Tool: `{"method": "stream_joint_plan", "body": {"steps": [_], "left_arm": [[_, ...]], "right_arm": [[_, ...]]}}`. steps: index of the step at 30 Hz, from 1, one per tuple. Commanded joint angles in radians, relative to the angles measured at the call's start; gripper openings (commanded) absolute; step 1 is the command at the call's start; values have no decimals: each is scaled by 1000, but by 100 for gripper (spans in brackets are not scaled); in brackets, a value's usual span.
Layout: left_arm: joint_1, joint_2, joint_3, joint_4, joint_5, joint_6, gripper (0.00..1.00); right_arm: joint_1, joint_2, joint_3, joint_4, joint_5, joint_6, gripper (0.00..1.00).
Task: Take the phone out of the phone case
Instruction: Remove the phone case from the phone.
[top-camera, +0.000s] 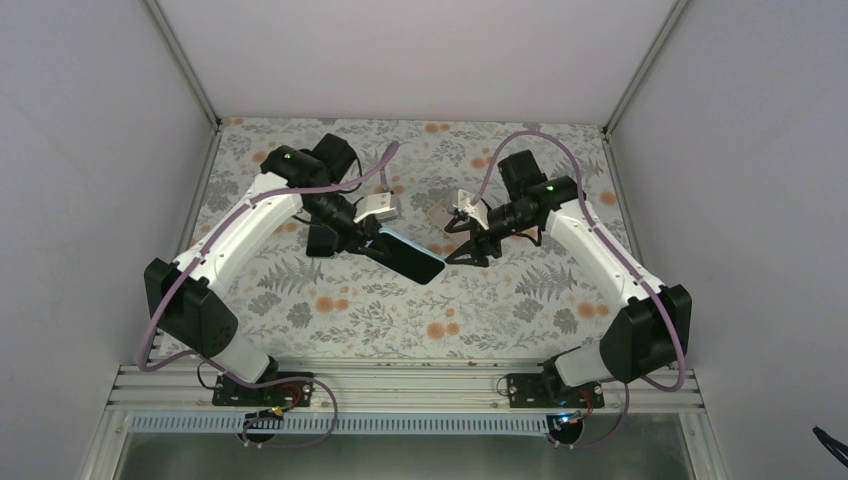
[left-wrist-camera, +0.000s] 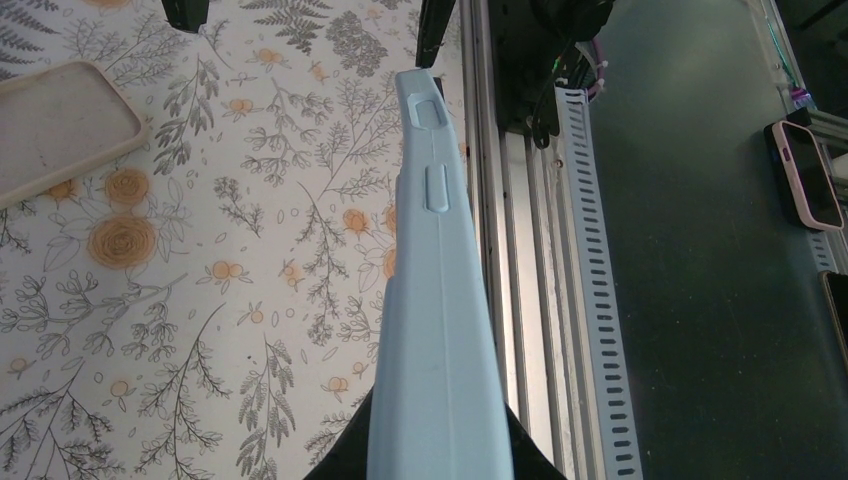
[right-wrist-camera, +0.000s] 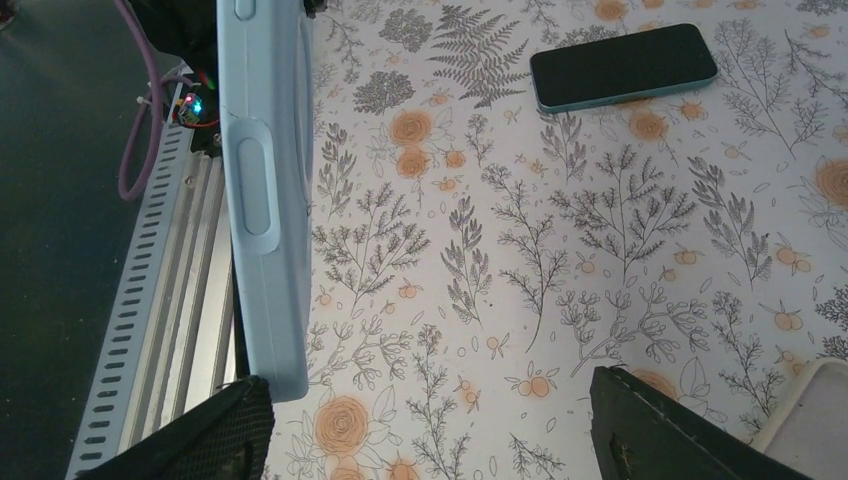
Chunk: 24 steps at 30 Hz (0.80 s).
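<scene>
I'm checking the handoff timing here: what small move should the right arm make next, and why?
Probably ease the right gripper in around the free end of the light blue cased phone and close. The left gripper is shut on the other end, holding it above the table, while the right gripper's jaws stand open with the case edge beside one finger.

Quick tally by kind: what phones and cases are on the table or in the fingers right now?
Light-blue case, held in the left fingers: 1
Beige case, lying empty on the table: 1
Dark-screened phone with a teal edge, lying flat on the table: 1
Phone in the light-blue case: 1
Total: 4
</scene>
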Motion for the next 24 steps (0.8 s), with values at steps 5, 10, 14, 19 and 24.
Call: {"method": "stream_joint_plan", "body": {"steps": [5,10,14,19,24], "left_arm": [[4,0,41,10,55,12,2],[3,0,46,10,56,9,2],[4,-3,47,10,59,4,2],[4,-8,48,11,67,1,2],[2,-16,44,8,87,1,2]], "right_arm": [[12,-9,18,-47,-35,-31,78],[13,-7,3,-31,-21,-27,78],[13,-6,-8,-3,-13,-14,77],[13,0,-14,42,15,12,77],[13,18,-20,125,70,60,78]]}}
